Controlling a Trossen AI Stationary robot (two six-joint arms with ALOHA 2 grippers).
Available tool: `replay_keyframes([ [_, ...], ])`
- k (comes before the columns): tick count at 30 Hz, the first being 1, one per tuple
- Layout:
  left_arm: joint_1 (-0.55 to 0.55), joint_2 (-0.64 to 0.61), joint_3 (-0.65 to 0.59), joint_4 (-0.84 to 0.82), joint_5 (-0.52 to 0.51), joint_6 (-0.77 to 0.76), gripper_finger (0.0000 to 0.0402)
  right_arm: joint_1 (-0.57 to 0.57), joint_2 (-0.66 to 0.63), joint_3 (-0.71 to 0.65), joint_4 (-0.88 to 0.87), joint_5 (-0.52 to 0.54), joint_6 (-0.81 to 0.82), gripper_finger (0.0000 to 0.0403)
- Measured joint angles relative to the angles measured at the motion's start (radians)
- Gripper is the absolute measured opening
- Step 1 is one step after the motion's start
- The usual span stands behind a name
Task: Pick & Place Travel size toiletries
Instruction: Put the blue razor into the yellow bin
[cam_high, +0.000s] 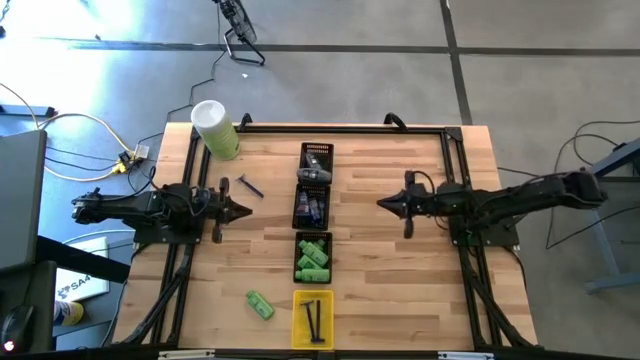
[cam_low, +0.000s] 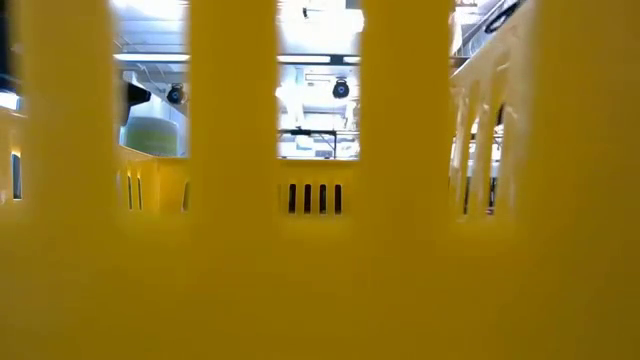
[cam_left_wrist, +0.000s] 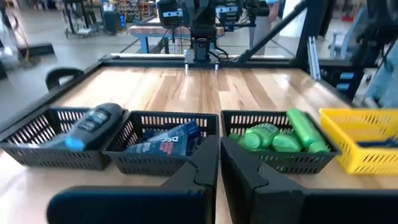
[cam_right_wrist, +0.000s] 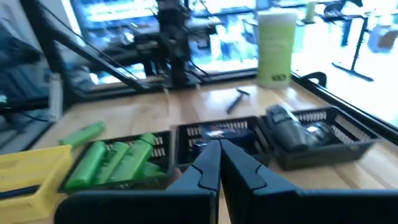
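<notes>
A row of four small baskets is seen down the middle of the wooden counter (cam_high: 400, 280): three black ones and a yellow basket (cam_high: 313, 319) at the near edge. The sorted toiletries are held in them: a dark grey bottle (cam_left_wrist: 93, 124) in the far black basket (cam_high: 316, 160), blue tubes (cam_left_wrist: 168, 142) in the next, green bottles (cam_high: 313, 258) in the third, and thin dark sticks (cam_high: 314, 320) in the yellow one. Two items are left loose on the counter: a green bottle (cam_high: 260, 305) near the near edge, just beside the yellow basket on the left arm's side, and a thin dark stick (cam_high: 249, 186) toward the far left corner, near the large pale-green cylinder (cam_high: 215, 129). The left end effector (cam_high: 243, 210) is held pressed together and empty above the counter beside the stick; the right end effector (cam_high: 385, 204) is likewise pressed together, empty, on the opposite side of the basket row. The loose green bottle is judged light, rigid and smooth, liable to roll, so it is best pinched across its middle. The stick is judged slight and low-lying, best taken at mid-length with the fingertips close to the wood.
</notes>
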Motion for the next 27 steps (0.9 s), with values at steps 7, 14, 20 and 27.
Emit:
replay_keyframes([
  [7,0.0,0.0,-0.001,0.009,0.0,-0.197,0.0015,-0.14,-0.01,-0.054,0.132,-0.2,-0.06,0.0002],
  [14,0.0,0.0,-0.004,0.081,-0.001,-0.241,0.0015,-0.28,-0.01,-0.054,0.129,-0.356,-0.087,0.0002],
  [20,0.0,0.0,-0.003,0.114,-0.002,-0.25,0.0015,-0.39,-0.01,-0.054,0.029,-0.461,-0.075,0.0002],
  [27,0.0,0.0,-0.002,0.114,-0.002,-0.25,0.0015,-0.482,-0.009,-0.054,-0.047,-0.493,-0.074,0.0002],
])
